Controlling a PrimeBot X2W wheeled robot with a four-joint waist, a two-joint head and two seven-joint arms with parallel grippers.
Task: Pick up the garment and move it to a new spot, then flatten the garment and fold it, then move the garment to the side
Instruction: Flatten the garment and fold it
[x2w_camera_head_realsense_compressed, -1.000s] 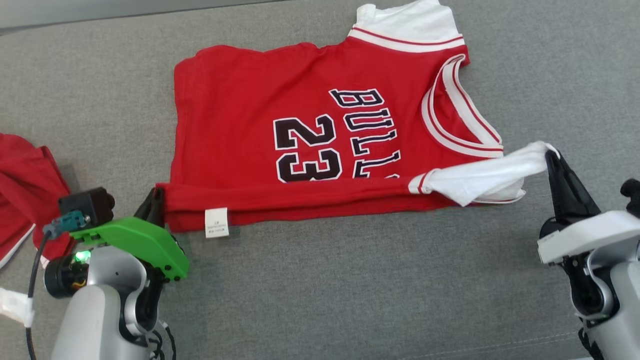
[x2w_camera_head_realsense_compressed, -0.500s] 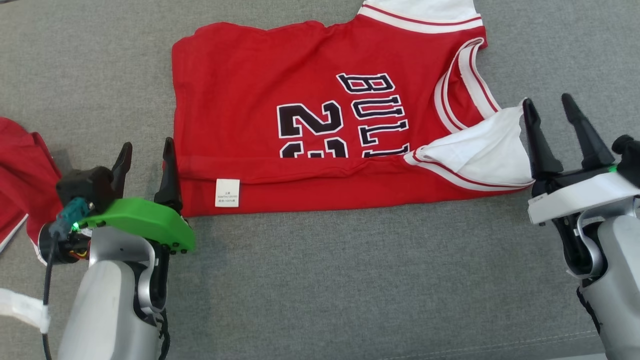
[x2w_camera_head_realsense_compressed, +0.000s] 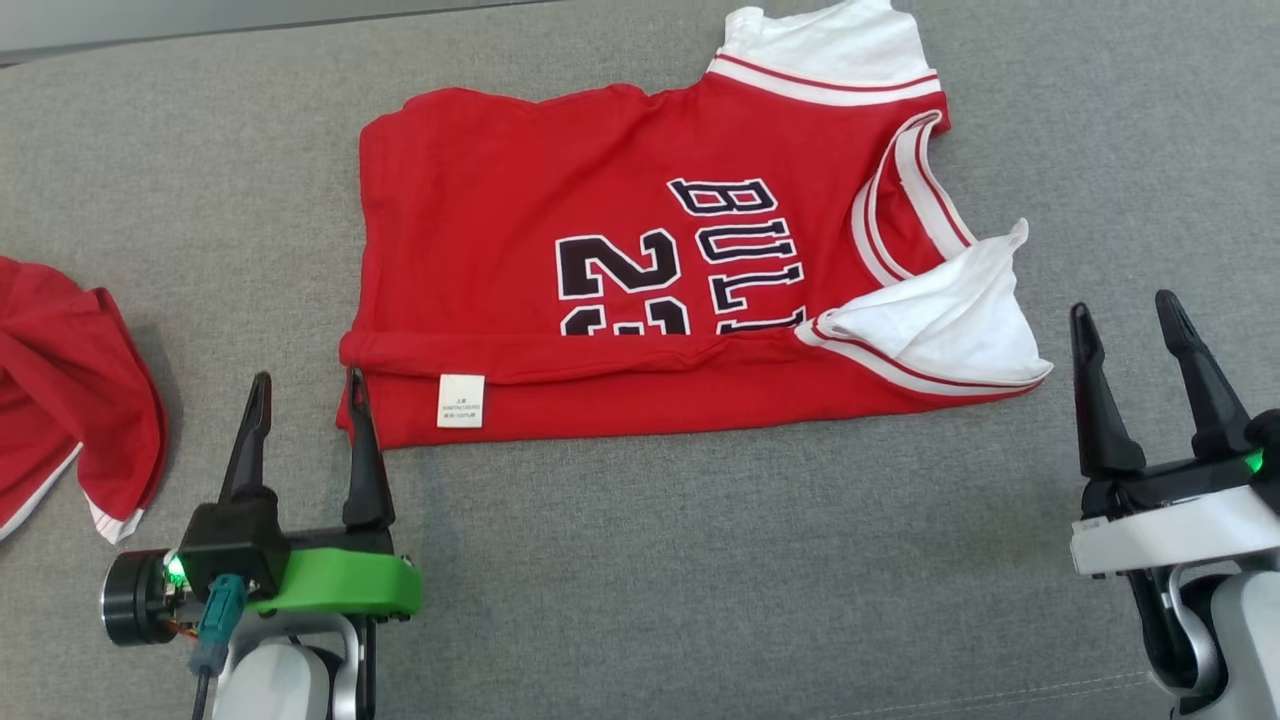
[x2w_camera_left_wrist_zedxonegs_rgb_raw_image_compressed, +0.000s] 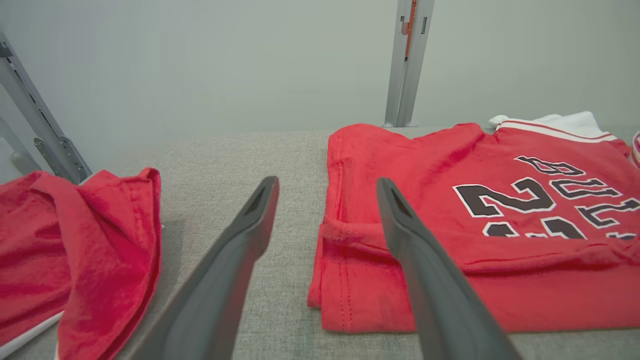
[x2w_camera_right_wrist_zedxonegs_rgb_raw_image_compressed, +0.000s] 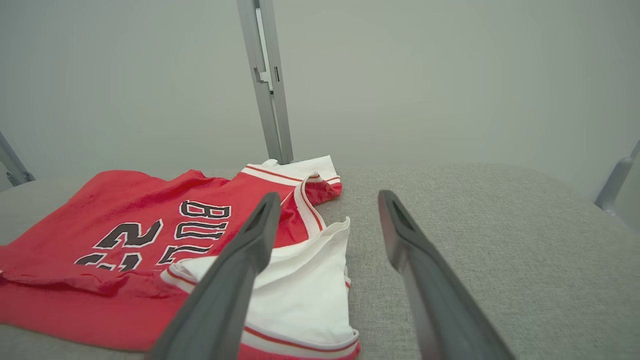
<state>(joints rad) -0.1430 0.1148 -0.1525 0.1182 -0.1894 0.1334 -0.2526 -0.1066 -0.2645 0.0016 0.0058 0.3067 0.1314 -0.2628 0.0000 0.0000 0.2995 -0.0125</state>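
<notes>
Left claw and right claw gape beside the jersey.

Grey fabric surface: red jersey (part-folded), red cloth

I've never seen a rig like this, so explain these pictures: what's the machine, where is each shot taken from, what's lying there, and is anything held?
It's a wheeled robot with two arms, each ending in a gripper with two long dark fingers. The picture from above comes from a camera on its head, looking down: left gripper at lower left, right gripper at lower right. The other two come from wrist cameras looking along each gripper's fingers. On the grey padded surface lies a red jersey, its near edge folded over; a second red garment lies to its left. Both grippers are open and hold nothing.
</notes>
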